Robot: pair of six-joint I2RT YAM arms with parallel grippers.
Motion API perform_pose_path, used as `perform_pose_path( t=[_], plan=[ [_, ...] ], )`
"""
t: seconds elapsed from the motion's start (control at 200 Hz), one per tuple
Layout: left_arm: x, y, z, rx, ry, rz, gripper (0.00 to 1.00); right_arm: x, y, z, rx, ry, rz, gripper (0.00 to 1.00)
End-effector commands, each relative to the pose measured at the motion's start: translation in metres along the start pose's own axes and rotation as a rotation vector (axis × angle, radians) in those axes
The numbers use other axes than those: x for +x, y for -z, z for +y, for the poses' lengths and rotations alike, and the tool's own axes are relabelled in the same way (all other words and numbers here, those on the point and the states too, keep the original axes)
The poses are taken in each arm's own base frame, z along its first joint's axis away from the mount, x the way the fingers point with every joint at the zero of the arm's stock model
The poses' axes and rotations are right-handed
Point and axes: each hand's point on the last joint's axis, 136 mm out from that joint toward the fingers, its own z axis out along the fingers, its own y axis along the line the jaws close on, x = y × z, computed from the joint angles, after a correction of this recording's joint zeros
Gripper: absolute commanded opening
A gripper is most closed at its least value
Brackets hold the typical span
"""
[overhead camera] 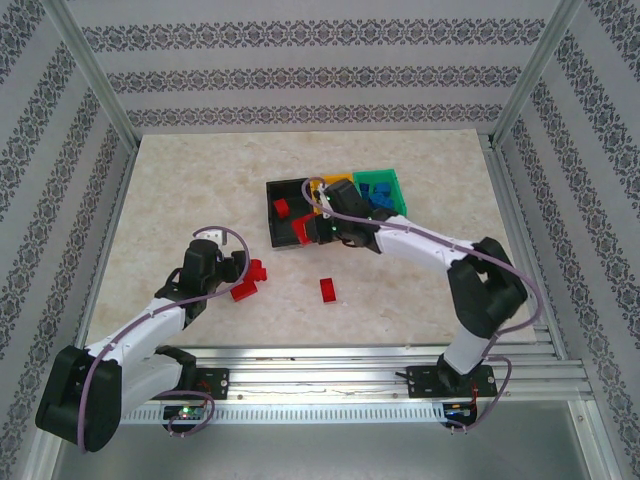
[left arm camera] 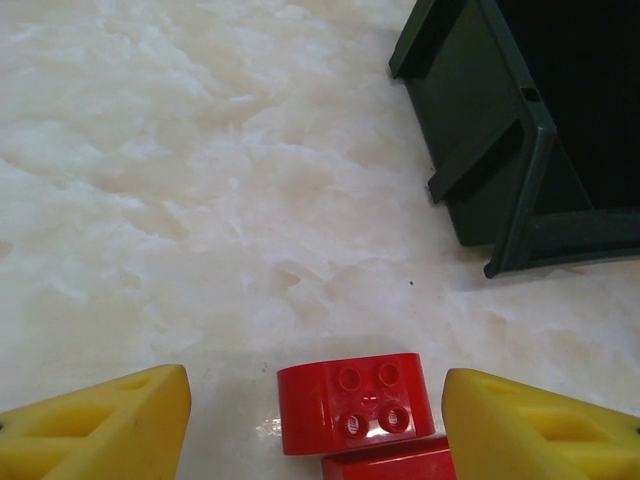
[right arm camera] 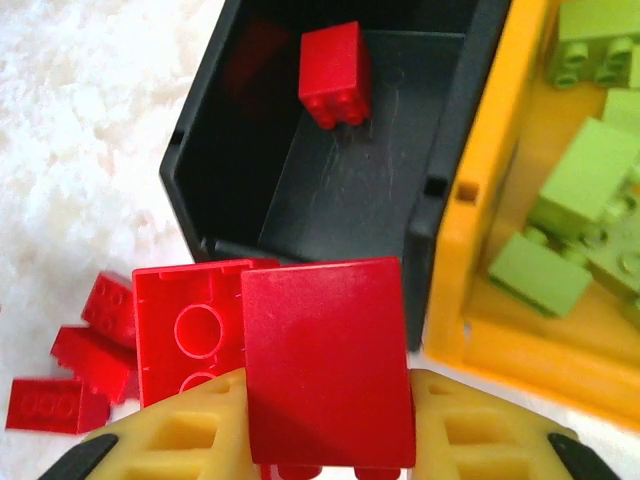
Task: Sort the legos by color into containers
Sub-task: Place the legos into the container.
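Observation:
My right gripper (right arm camera: 322,430) is shut on a smooth-sided red brick (right arm camera: 325,360), just in front of the black bin (right arm camera: 455,150). A second red brick (right arm camera: 185,330), hollow side up, sits against it over the left finger; I cannot tell if it is held. One red brick (right arm camera: 335,72) lies inside the black bin. Lime green bricks (right arm camera: 585,180) lie in the yellow-orange bin (right arm camera: 480,260). My left gripper (left arm camera: 315,425) is open low over the table, with a red brick (left arm camera: 355,400) between its yellow fingers and another red brick (left arm camera: 390,462) against it.
From above, the black bin (overhead camera: 272,215), the yellow-orange bin (overhead camera: 336,180) and the green bin (overhead camera: 378,177) with blue bricks (overhead camera: 380,198) sit in a row at mid-table. A lone red brick (overhead camera: 328,290) lies between the arms. More red bricks (right arm camera: 85,350) lie left of the black bin.

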Motion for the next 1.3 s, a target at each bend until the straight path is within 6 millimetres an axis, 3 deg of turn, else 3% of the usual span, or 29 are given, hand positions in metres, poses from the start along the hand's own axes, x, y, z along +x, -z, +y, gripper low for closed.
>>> perform_pose_path(
  t=[0.0,0.225,0.64,1.294],
  plan=[
    [-0.009,0.001,0.003,-0.005,0.022,-0.035,0.67,-0.030,-0.005,0.007,0.028,0.035,-0.050,0.24],
    [-0.009,0.002,0.007,-0.025,0.020,-0.036,0.67,-0.054,-0.018,-0.013,0.171,0.089,-0.046,0.29],
    [-0.008,-0.001,0.004,-0.014,0.024,-0.021,0.67,-0.047,-0.009,-0.022,0.134,0.036,-0.048,0.40],
    [-0.007,-0.001,0.005,-0.018,0.026,-0.014,0.67,-0.043,-0.026,-0.016,0.093,0.024,-0.004,0.56]
  ],
)
